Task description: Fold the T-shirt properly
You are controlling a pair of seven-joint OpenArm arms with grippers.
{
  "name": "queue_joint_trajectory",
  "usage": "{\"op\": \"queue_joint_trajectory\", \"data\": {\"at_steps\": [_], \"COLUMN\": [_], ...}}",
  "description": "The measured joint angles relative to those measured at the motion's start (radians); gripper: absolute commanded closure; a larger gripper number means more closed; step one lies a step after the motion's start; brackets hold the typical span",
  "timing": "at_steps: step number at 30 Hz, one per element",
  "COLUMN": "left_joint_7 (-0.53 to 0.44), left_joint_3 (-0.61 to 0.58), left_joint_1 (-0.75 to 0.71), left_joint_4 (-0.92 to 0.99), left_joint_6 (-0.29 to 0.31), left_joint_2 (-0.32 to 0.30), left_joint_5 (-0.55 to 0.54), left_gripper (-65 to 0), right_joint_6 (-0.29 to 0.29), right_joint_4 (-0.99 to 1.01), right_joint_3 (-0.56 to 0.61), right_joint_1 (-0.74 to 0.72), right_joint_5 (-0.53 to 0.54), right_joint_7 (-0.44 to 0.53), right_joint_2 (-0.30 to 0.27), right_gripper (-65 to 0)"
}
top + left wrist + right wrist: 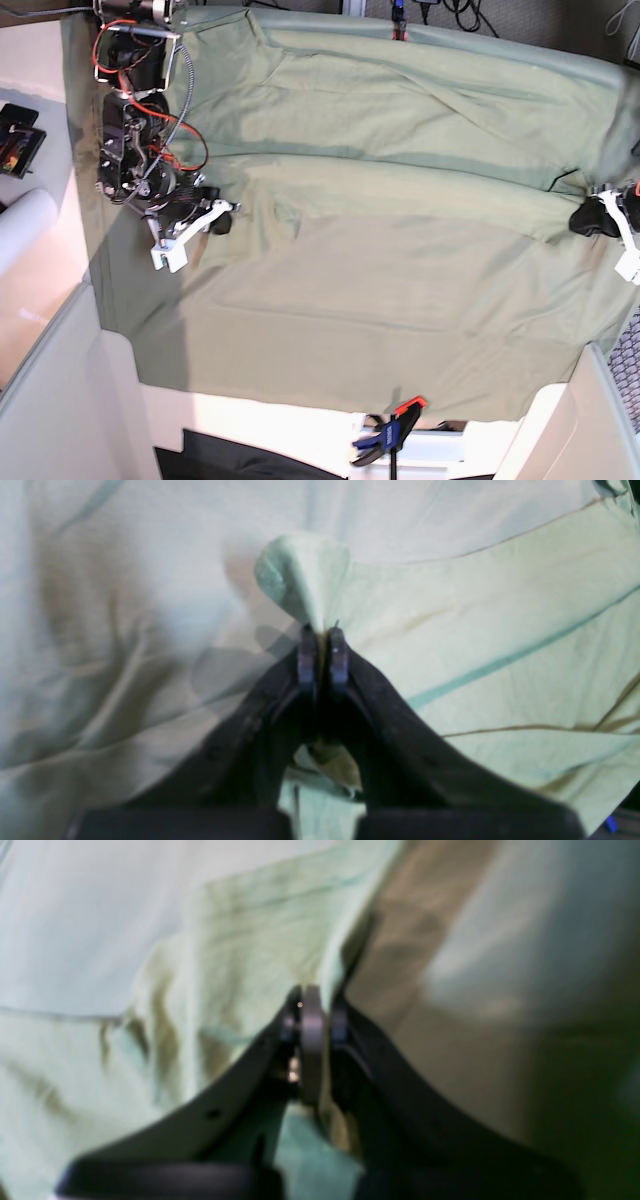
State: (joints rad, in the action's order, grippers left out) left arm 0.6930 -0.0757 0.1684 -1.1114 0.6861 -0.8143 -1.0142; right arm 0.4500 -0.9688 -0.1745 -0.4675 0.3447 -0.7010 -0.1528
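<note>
The pale green T-shirt [400,260] lies spread across the same-coloured cloth sheet [480,90], pulled out between my two grippers. My right gripper [218,222] is at the shirt's left edge in the base view. In the right wrist view, this gripper [315,1007] is shut on the shirt's edge [250,950]. My left gripper [592,218] is at the shirt's right edge. In the left wrist view, this gripper [322,632] is shut on a pinched fold of the shirt [475,630], and a bunch of fabric [300,575] sticks out past the tips.
An orange and blue clamp [395,425] holds the sheet at the front edge, and an orange clamp [402,32] at the back edge. A white roll [25,230] and a black device [18,135] lie off the sheet at the left.
</note>
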Motion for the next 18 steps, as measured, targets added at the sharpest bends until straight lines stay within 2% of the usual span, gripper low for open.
{"op": "queue_joint_trajectory", "data": {"at_steps": [4,9,14,18], "left_joint_7": [0.043,0.097,0.109,0.138], "left_joint_3": [0.0,0.0,0.0,-0.002], "left_joint_1": [-0.04,-0.103,-0.151,-0.174], "left_joint_4": [-0.1,-0.199,-0.211,-0.21], "left_joint_6": [0.001,0.0,0.001,0.0], "left_joint_2": [-0.058,-0.122,-0.165,-0.172], "left_joint_5": [-0.061,-0.106,-0.129,-0.14], "left_gripper": [0.0,0.0,0.0,0.0], "right_joint_6": [-0.002,0.003,0.006,0.007], "right_joint_4": [-0.232,-0.496,-0.616,-0.689], "right_joint_3": [0.0,0.0,-0.011,-0.064], "right_joint_1": [0.08,0.218,0.357,0.45], "right_joint_5": [0.113,0.164,0.208,0.225], "right_joint_7": [-0.109,-0.199,-0.211,-0.225], "right_joint_2": [-0.023,-0.092,-0.143,-0.154], "right_gripper": [0.0,0.0,0.0,0.0]}}
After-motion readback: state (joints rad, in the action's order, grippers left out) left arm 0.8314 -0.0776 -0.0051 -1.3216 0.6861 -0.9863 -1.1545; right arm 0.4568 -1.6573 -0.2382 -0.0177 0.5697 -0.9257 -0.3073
